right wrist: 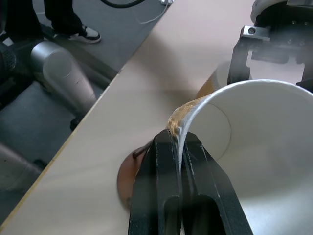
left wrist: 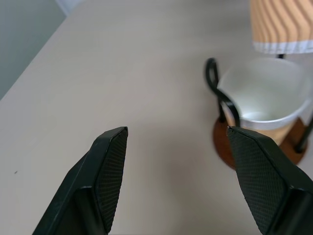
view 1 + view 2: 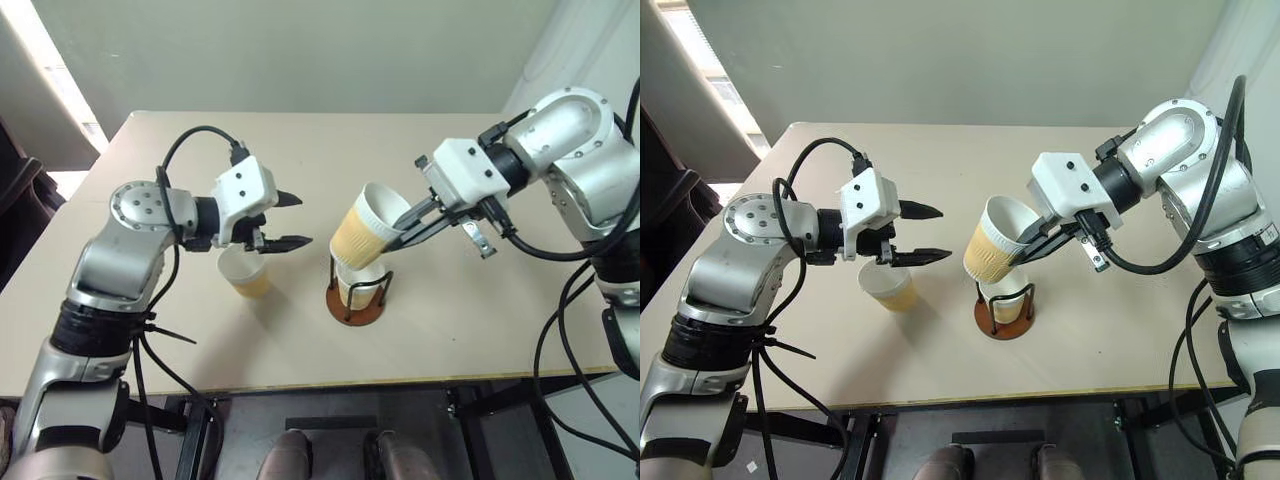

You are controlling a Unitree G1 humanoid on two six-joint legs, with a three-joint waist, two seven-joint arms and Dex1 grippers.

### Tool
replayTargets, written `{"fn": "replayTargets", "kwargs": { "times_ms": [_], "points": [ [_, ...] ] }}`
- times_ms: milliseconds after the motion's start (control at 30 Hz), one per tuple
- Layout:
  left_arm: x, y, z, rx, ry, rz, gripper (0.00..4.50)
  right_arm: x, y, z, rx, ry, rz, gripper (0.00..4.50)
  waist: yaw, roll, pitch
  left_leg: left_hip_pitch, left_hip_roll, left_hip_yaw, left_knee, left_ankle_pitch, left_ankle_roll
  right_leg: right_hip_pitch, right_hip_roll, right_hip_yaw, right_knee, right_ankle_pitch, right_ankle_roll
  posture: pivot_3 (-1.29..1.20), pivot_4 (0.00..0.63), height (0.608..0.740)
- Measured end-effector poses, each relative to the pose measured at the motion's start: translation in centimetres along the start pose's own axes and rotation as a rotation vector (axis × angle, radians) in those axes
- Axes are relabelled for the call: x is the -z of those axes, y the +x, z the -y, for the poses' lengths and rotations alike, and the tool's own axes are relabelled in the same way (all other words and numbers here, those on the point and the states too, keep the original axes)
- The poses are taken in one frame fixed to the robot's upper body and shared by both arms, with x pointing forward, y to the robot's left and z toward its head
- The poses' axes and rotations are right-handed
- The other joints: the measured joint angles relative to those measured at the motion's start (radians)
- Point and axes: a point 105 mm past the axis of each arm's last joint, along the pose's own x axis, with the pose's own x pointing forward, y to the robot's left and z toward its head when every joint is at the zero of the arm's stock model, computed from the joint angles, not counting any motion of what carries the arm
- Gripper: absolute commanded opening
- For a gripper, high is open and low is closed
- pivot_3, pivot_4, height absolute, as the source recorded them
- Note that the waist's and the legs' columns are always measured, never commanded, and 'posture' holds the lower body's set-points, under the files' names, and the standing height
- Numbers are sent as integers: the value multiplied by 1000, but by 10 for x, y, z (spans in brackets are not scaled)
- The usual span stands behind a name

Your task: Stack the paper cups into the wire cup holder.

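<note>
Beige table (image 3: 480, 320): wire cup holder (image 3: 358, 300), lone paper cup (image 3: 244, 272) beside.

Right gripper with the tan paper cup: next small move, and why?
Probably tip the held pale yellow-tan paper cup upright and lower it. The right gripper pinches its white rim, holding it tilted just above the cup already seated in the black wire cup holder.
</note>
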Motion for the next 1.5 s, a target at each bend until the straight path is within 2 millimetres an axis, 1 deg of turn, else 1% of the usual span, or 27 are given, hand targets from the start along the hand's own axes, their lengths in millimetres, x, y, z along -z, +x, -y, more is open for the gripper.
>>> {"fn": "replayTargets", "kwargs": {
  "times_ms": [100, 233, 300, 400, 567, 667, 700, 1033, 1100, 1167, 1267, 1333, 1400, 1500],
  "points": [
    [-1, 1, 7, 27, 0, 7, 3477, 7, 4, -1, -14, -2, -42, 26, -2, 0, 0, 2, 0, 0, 0, 3, 2, 1, 0, 0, 0, 1, -3, 0, 150, 740],
    [-2, 0, 8, 27, -2, 2, 3477, 20, 11, 2, -26, -15, -110, 26, -3, 0, 0, 2, 0, 0, 0, 4, 3, 2, 0, 0, 0, 2, -6, 0, 150, 740],
    [-1, 1, 9, 26, -4, 1, 3477, 26, 14, 4, -23, -17, -131, 26, -4, 0, 0, 2, 0, 0, 0, 4, 3, 2, 0, 0, 0, 3, -5, 0, 150, 740],
    [1, 0, 10, 17, -15, -8, 3477, 30, 16, 3, -30, -18, -139, 26, -3, 0, 0, 2, 0, 0, 0, 4, 3, 1, 0, 0, -1, 5, -2, 0, 150, 740],
    [2, -1, 9, 11, -14, -15, 3477, 34, 18, 0, -54, -25, -162, 26, -3, 0, 0, 2, 0, 0, -2, 4, 3, 1, 0, 0, -2, 5, -2, 0, 150, 740],
    [3, -1, 9, 10, -14, -19, 3477, 36, 18, 0, -56, -37, -180, 596, -3, 0, 0, 2, 0, 0, -2, 4, 3, 1, 0, 0, -2, 5, -2, 0, 150, 740],
    [3, -2, 9, 9, -14, -21, 3477, 37, 18, -1, -58, -37, -183, 882, -3, 0, 0, 2, 0, 0, -2, 4, 3, 1, 0, 0, -1, 5, -2, 0, 150, 740],
    [5, -7, 7, 2, -5, -44, 3477, 42, 19, 0, -55, -17, -190, 4300, -3, 0, 0, 2, 0, 0, -2, 4, 3, 1, 0, 0, -1, 5, -2, 0, 150, 740],
    [9, -14, 4, 1, -1, -76, 3477, 40, 18, 5, -33, 10, -157, 4300, -4, 0, 0, 2, 0, 0, -3, 4, 3, 0, 0, 0, -1, 5, -2, 0, 150, 740],
    [17, -30, 2, 11, 5, -145, 3477, 30, 15, 16, 32, 49, -51, 4300, -8, 0, 0, 2, 0, 0, -4, 4, 2, -1, 2, 2, -1, 4, -3, 0, 150, 740],
    [27, -56, 3, 51, 32, -254, 3477, 1, 6, 46, 226, 104, 173, 4300, -16, 0, 0, 2, 2, -1, -5, 3, 0, -3, 6, 4, -1, 3, -6, 0, 150, 740],
    [30, -66, 6, 90, 37, -286, 3477, -12, 5, 57, 311, 140, 269, 4300, -14, 0, 0, 2, 4, -3, -5, 2, -1, -3, 8, 2, -1, 0, -10, 0, 150, 740],
    [32, -71, 7, 119, 29, -302, 3477, -12, 13, 57, 333, 170, 297, 4300, -8, -1, 0, 1, 5, -4, -5, 1, -3, -3, 8, 1, 0, -1, -12, 0, 150, 740],
    [33, -74, 13, 168, 22, -311, 3477, 3, 25, 50, 336, 263, 309, 4300, -2, -1, -1, -1, 5, -4, -4, 1, -4, -4, 8, 1, 0, -2, -15, 0, 150, 740]
  ]
}}
